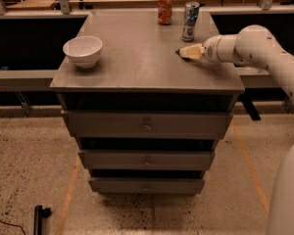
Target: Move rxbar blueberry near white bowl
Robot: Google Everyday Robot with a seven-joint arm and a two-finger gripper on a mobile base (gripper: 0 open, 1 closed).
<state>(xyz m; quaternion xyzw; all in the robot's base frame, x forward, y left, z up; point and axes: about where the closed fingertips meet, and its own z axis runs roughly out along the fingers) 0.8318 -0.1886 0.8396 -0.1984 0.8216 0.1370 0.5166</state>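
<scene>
The white bowl stands on the left side of the grey cabinet top. My gripper is low over the right side of the top, pointing left, just in front of the blue-silver can. A small dark sliver at the gripper's tip looks like the rxbar blueberry; the rest of it is hidden by the gripper. The bar and gripper are far to the right of the bowl.
A red can stands at the back edge, left of the blue-silver can. The cabinet has three drawers below. My white arm reaches in from the right. Dark gaps lie on either side of the cabinet.
</scene>
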